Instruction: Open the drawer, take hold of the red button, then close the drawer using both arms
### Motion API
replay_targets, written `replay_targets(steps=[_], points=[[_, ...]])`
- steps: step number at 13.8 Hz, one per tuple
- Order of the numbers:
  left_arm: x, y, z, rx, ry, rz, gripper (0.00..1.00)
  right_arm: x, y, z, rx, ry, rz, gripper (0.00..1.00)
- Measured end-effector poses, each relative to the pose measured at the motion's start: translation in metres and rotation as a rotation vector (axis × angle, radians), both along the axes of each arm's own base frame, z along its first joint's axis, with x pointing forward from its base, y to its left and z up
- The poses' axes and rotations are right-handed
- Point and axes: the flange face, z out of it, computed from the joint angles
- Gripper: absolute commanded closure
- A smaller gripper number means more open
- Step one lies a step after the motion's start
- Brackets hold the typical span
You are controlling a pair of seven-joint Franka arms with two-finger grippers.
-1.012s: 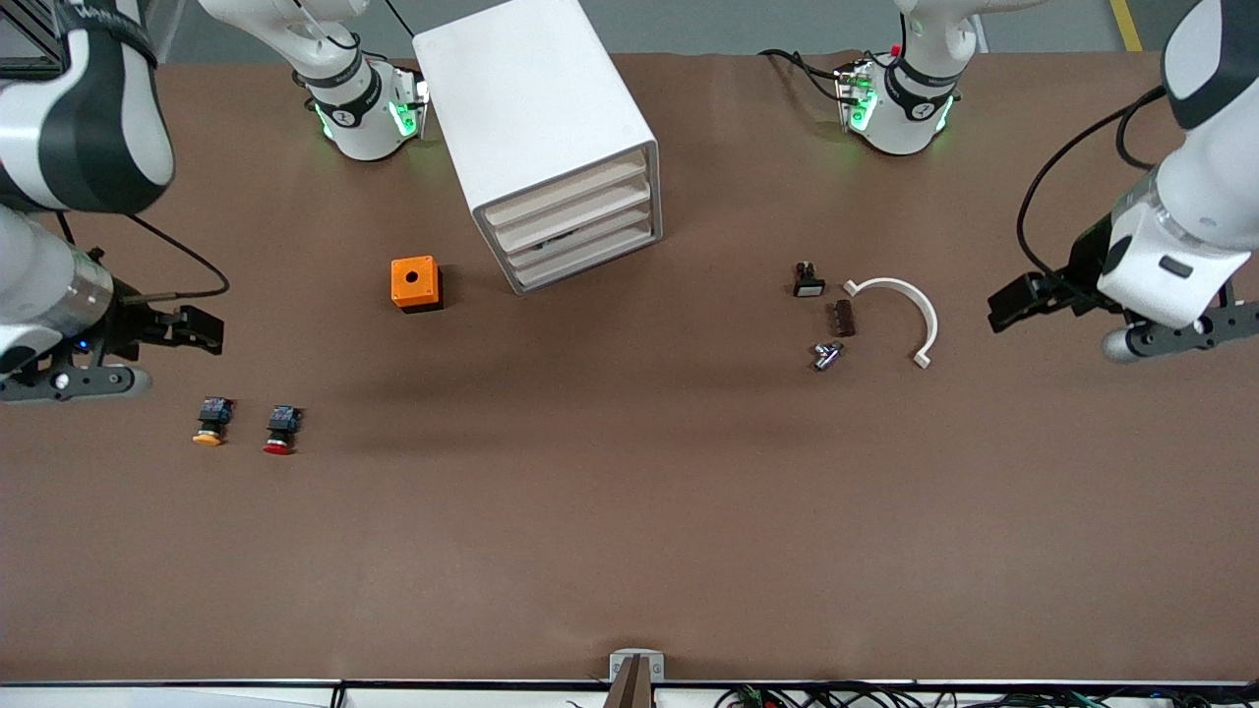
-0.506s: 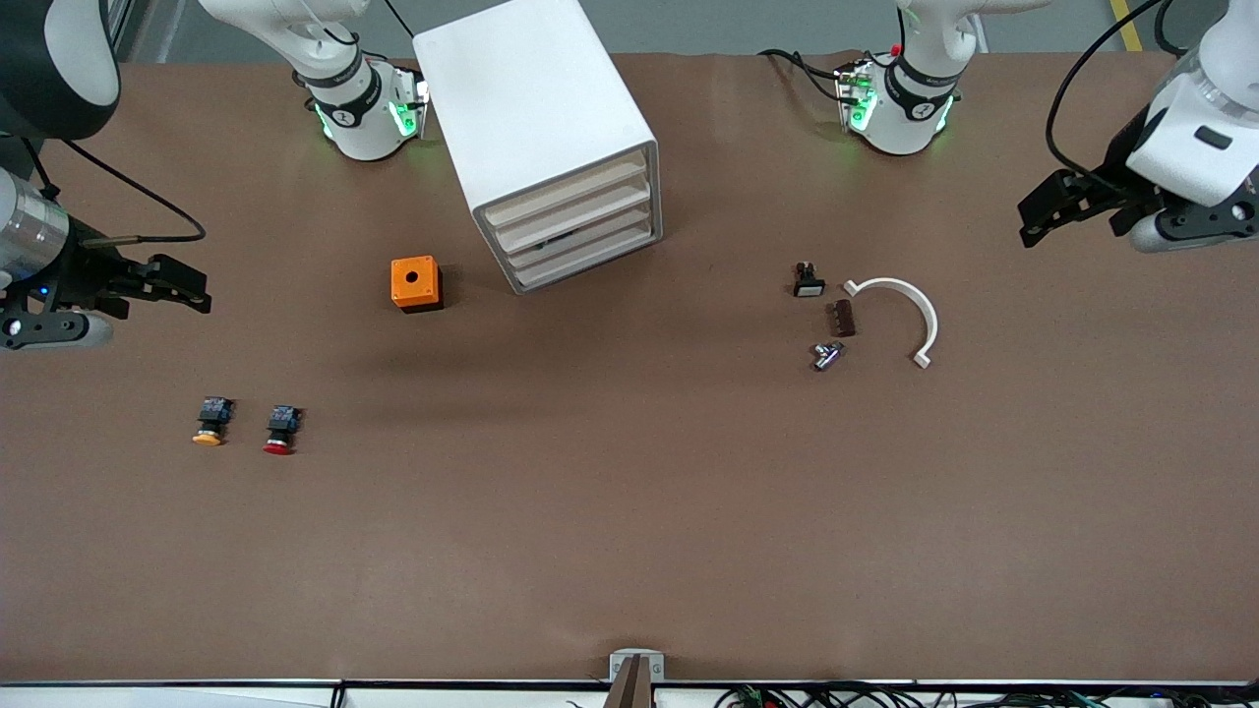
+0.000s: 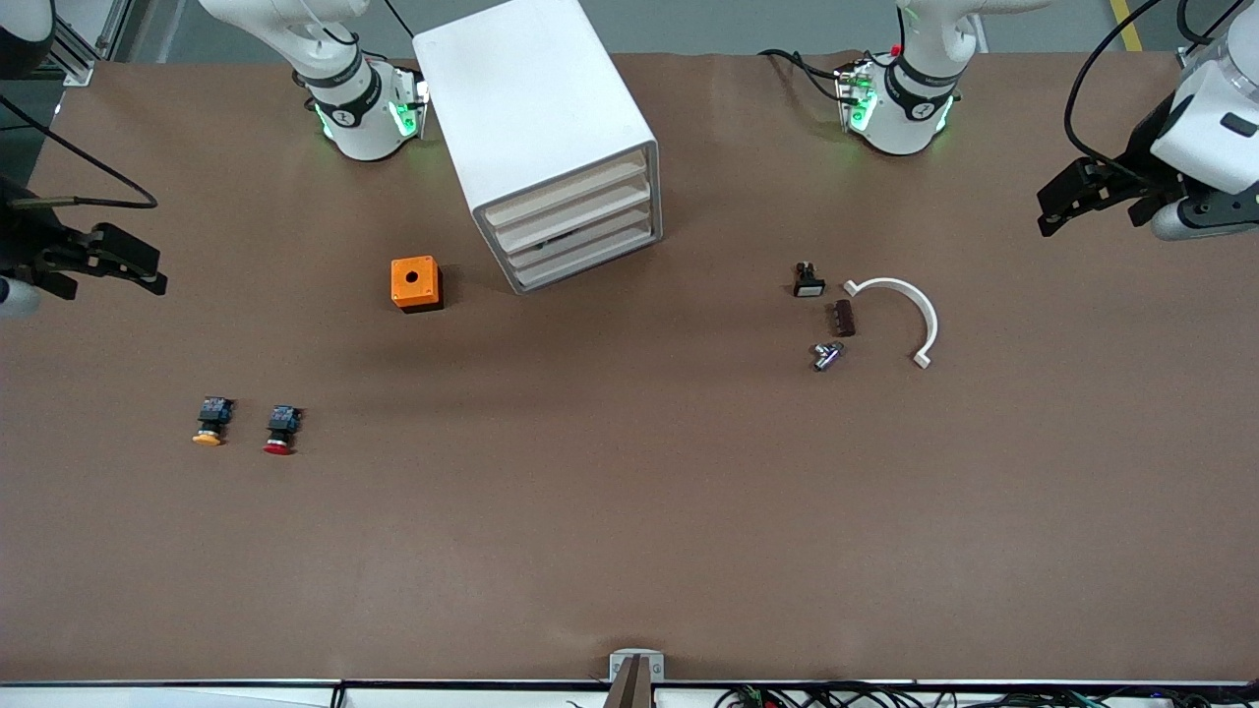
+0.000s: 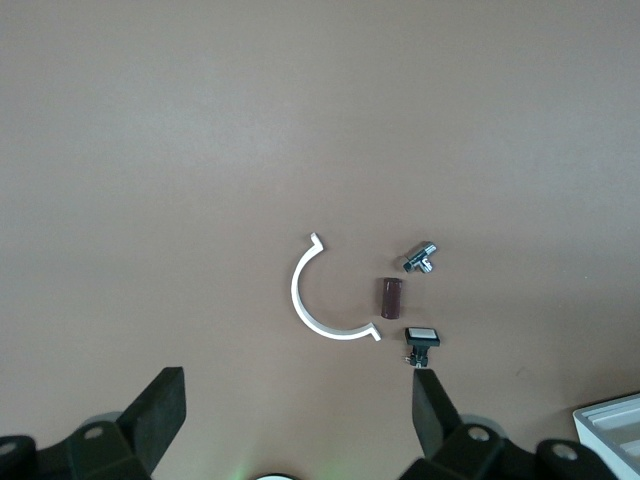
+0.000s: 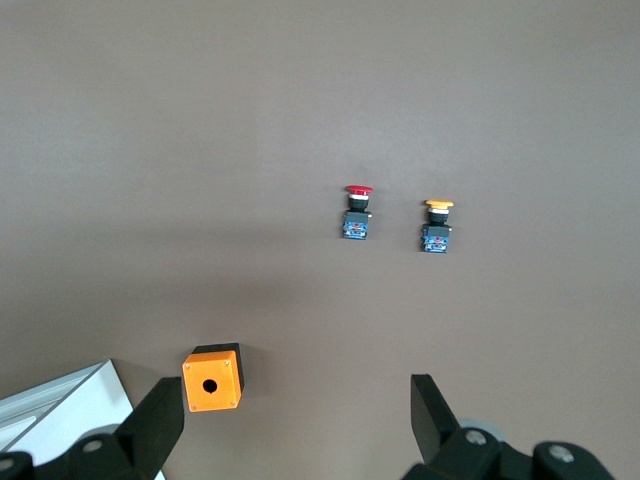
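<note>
The button (image 3: 281, 430), with a red cap and a black-and-blue body, lies on the table at the right arm's end and shows in the right wrist view (image 5: 357, 212). The white drawer cabinet (image 3: 536, 118) stands near the right arm's base, and its stacked drawers (image 3: 580, 231) look shut. My right gripper (image 3: 155, 273) is open and empty, high over the table's edge at the right arm's end, well away from the button. My left gripper (image 3: 1047, 211) is open and empty, high over the left arm's end of the table.
A yellow-orange-capped button (image 3: 209, 421) lies beside the red one. An orange box with a hole (image 3: 415, 283) sits beside the cabinet. A white curved piece (image 3: 910, 305), a small black switch (image 3: 808, 280), a brown block (image 3: 843, 318) and a metal part (image 3: 826, 355) lie toward the left arm's end.
Both arms have drawn back toward their ends of the table and risen. Both grippers stay open and empty. Nothing on the table has moved.
</note>
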Motion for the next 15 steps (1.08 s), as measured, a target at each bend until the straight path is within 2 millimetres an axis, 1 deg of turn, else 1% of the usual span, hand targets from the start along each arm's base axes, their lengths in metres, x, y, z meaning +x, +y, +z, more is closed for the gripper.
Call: replay_targets(steps=[3, 5, 9, 15], points=[[0.0008, 0.0078, 0.0001, -0.002, 0.001, -0.004, 0.0, -0.0002, -0.0041, 0.0043, 0.0, -0.007, -0.007, 0.0], [0.0006, 0.0054, 0.0001, -0.002, 0.001, -0.01, 0.0, -0.0009, -0.0035, 0.0074, 0.0, -0.008, -0.006, 0.0], [0.0009, 0.0021, -0.001, -0.002, 0.003, -0.016, 0.0, -0.001, 0.0007, 0.0074, 0.0, -0.006, 0.002, 0.0], [0.0017, 0.0041, -0.0016, -0.002, 0.005, -0.067, 0.0, -0.001, 0.0014, 0.0074, 0.001, -0.006, 0.003, 0.0]])
